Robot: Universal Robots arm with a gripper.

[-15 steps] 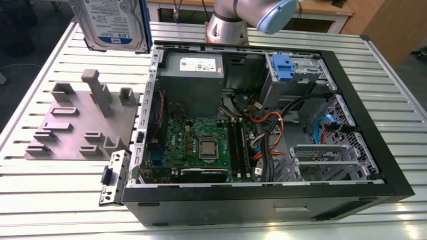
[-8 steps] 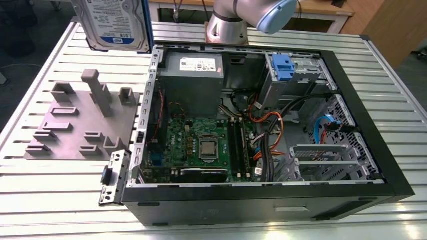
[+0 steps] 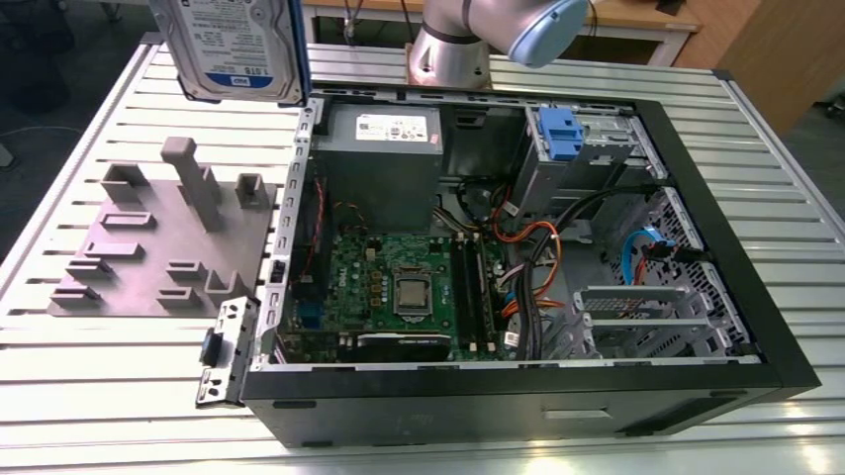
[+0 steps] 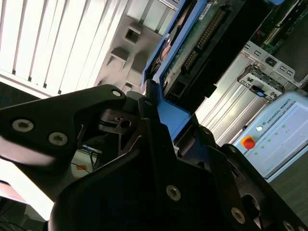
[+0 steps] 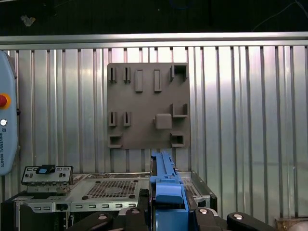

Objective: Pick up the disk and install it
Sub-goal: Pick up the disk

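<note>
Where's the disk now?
The disk is held aloft by the claw at the exterior view's top left, above the grey fixture plate, beside the open computer case.

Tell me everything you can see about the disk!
The disk is a flat silver metal box with a white-and-blue label and blue plastic rails along its sides. Its green circuit board shows in the second wrist view. It hangs upright in the air over the table, near the open computer, clamped by the pincer.

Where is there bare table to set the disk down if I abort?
The slatted table is bare at the exterior view's left, between the grey fixture plate and the near edge, and along the computer case's right side. Inside the case, cables crowd everything. The disk hangs above.
</note>
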